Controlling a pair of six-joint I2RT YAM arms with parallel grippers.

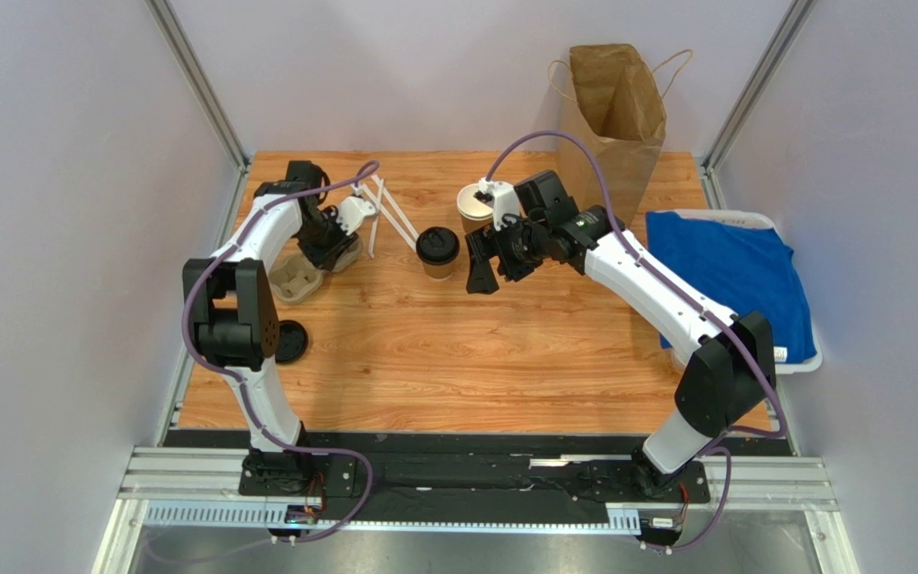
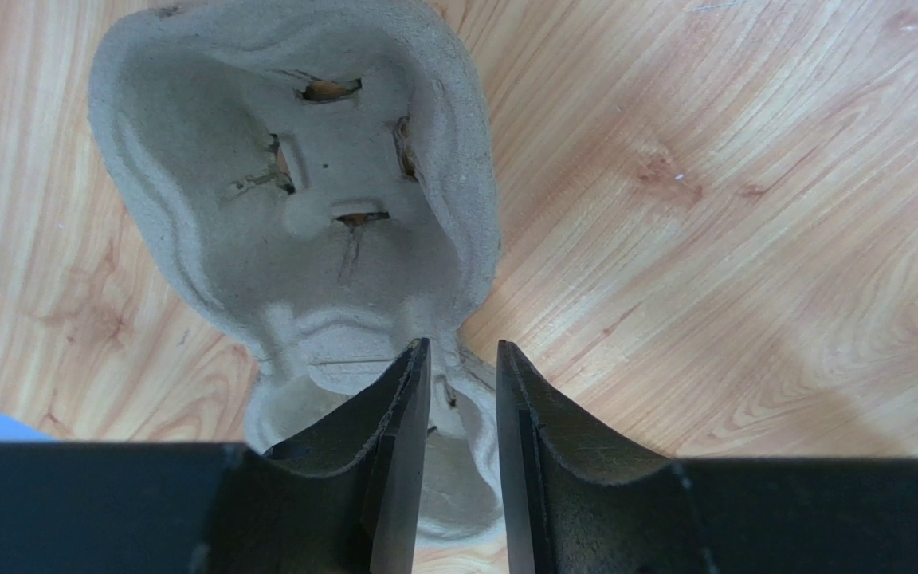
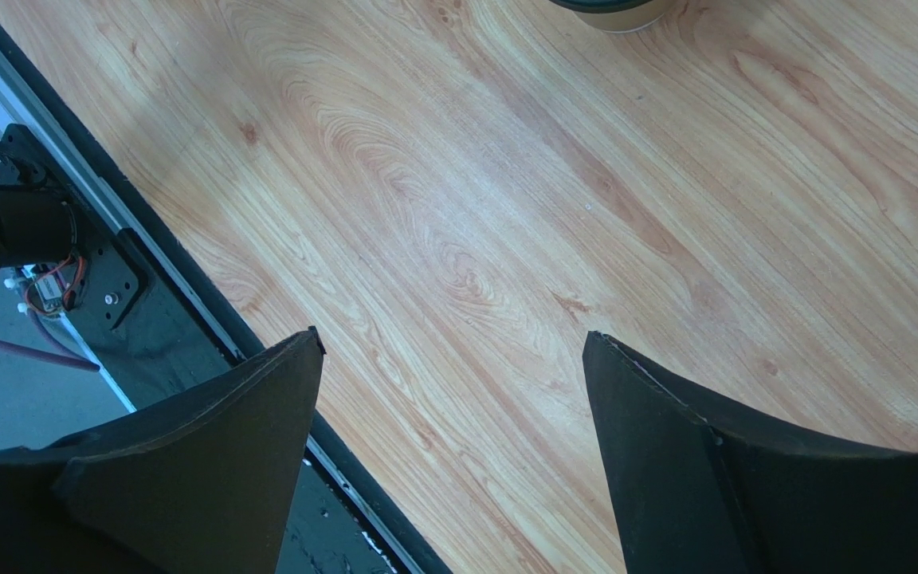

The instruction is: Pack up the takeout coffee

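Takeout coffee (image 1: 438, 251): lidded paper cup, upright at centre of surface (image 1: 488, 359). Likely light and crushable; take mid-sidewall. Right fingers (image 3: 224, 455) wide open, empty, just right of it. Left fingers (image 2: 398, 455) narrowed around pulp carrier (image 2: 189, 263) edge; hold uncertain.

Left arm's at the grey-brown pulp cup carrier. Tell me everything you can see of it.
The grey-brown moulded pulp cup carrier is a rough, fibrous tray with two round wells, both empty; the near well has slotted tabs in its walls. It lies flat, open side up, on the wooden table, near its left edge. The left gripper stands over the far well, fingers narrowly apart with pulp between them; whether they pinch it I cannot tell. Nothing else touches it.
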